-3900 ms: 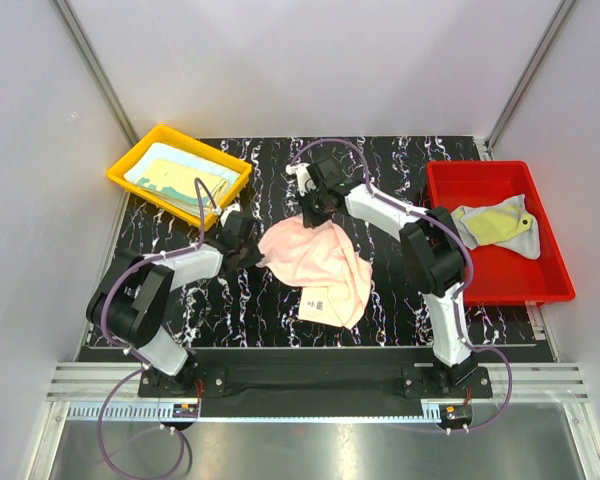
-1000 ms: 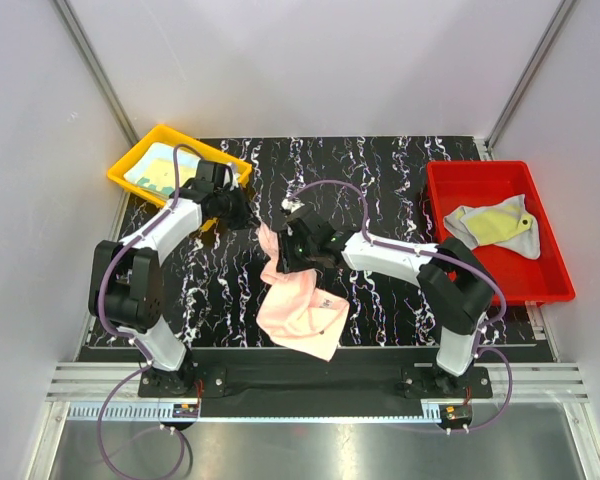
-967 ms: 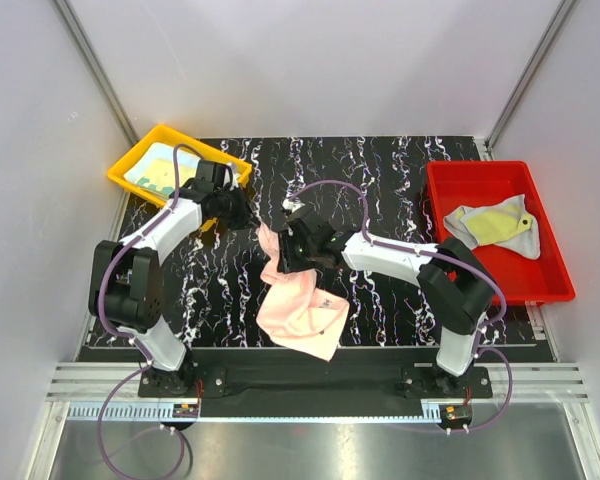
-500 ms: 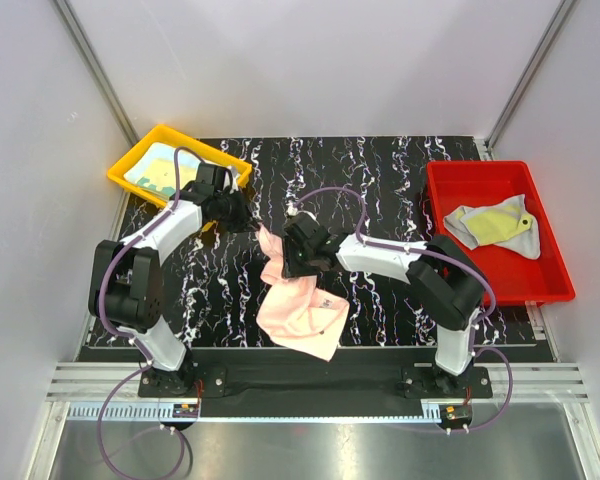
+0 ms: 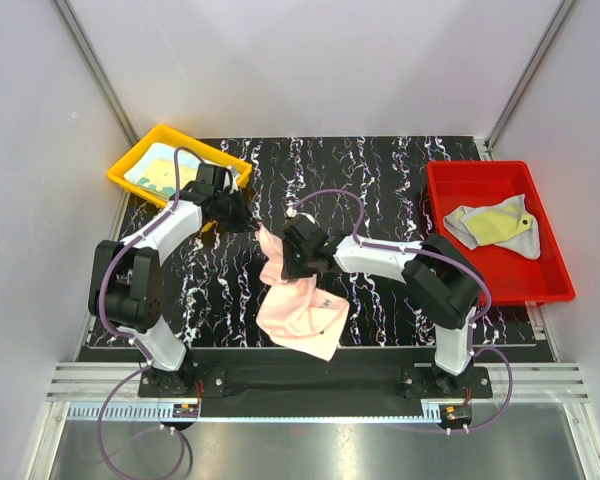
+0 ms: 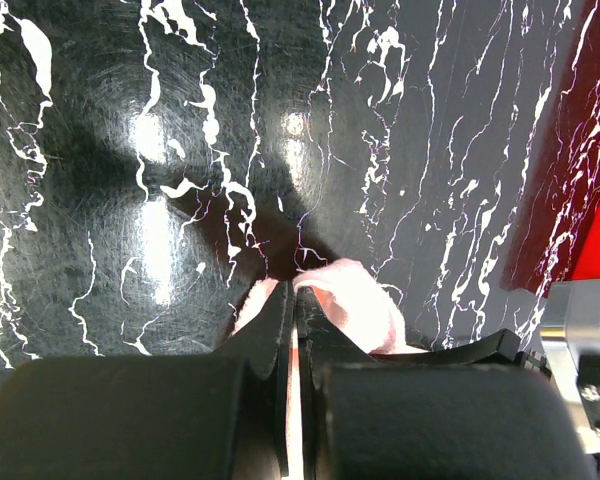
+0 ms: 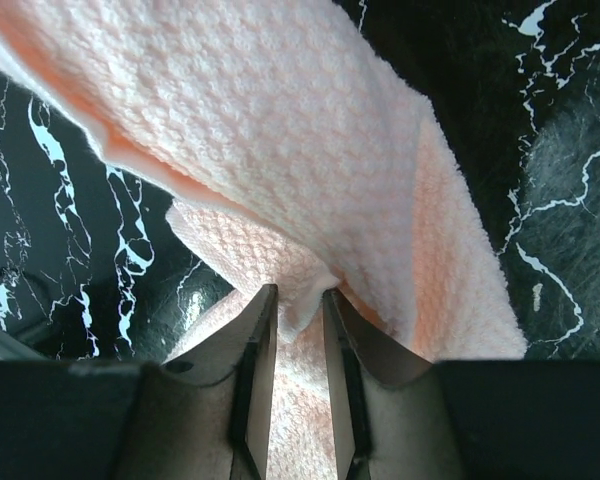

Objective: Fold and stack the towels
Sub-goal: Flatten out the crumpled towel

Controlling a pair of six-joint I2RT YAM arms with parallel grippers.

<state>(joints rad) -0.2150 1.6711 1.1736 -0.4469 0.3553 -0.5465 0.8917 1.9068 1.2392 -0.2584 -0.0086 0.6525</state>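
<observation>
A pink towel [image 5: 302, 312] hangs stretched from its upper corner down to the table near the front edge. My left gripper [image 5: 248, 222] is shut on that upper corner; in the left wrist view the jaws [image 6: 292, 292] pinch pink cloth [image 6: 358, 308]. My right gripper [image 5: 280, 265] sits at the towel's right edge just below. Its jaws [image 7: 298, 296] stand a little apart with a small fold of the pink towel [image 7: 280, 120] between them. More towels lie in the two trays.
A yellow tray [image 5: 132, 158] at the back left holds folded light blue and pale yellow towels [image 5: 170, 172]. A red tray [image 5: 540, 282] on the right holds a crumpled grey and yellow towel [image 5: 495, 226]. The black marbled table [image 5: 380, 180] lies between them.
The pink towel, lying rumpled on the table seconds ago, now hangs from the left gripper. Over the last second the right jaws have narrowed around the towel's edge; the left arm held still.
</observation>
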